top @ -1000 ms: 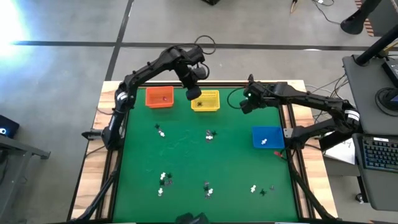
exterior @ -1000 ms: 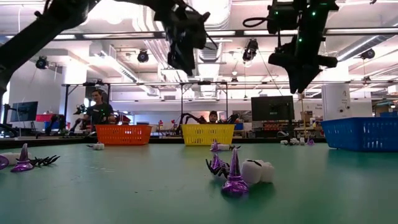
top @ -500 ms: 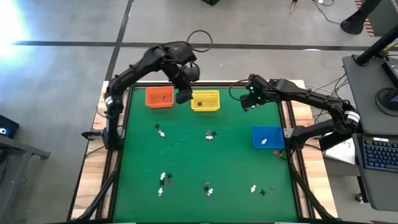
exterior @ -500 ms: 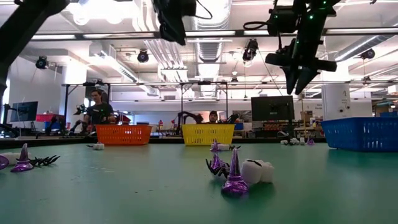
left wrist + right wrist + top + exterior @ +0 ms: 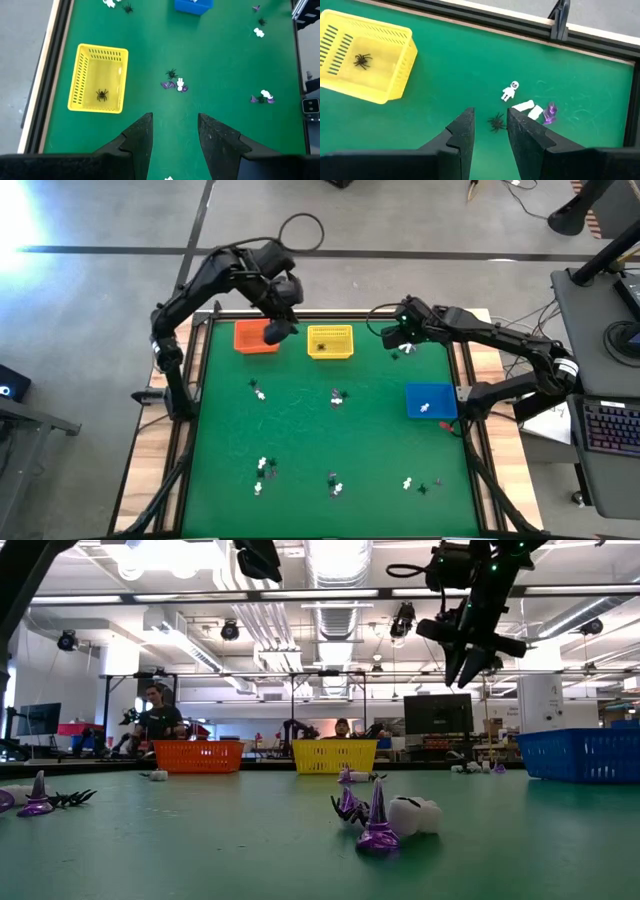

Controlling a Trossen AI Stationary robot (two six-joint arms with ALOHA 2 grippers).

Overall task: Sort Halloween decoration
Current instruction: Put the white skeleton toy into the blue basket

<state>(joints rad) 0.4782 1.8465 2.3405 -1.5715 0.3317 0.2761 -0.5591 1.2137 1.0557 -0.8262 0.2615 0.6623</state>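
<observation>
The Halloween decoration lies in small clusters on the green table (image 5: 300, 430): one at mid-table (image 5: 338, 396), others near the front (image 5: 263, 468). A black spider (image 5: 496, 121), a white skeleton (image 5: 510, 91) and a purple piece (image 5: 550, 112) lie below my right gripper (image 5: 490, 111), which hangs open high above them at the far right (image 5: 403, 348). My left gripper (image 5: 174, 117) is open and empty, high above the right end of the orange basket (image 5: 255, 337). A black spider (image 5: 101, 94) lies in the yellow basket (image 5: 330, 341).
The blue basket (image 5: 430, 400) stands at the right edge with a white piece inside. The orange and yellow baskets stand side by side along the far edge. A purple cone-shaped trinket (image 5: 378, 820) and a white one (image 5: 415, 815) lie close to the low camera.
My left gripper has risen and gone toward the table's left edge, from over the yellow basket to over the orange basket. My right gripper has stayed in place and tipped a little. Both stay open, and no trinket has moved.
</observation>
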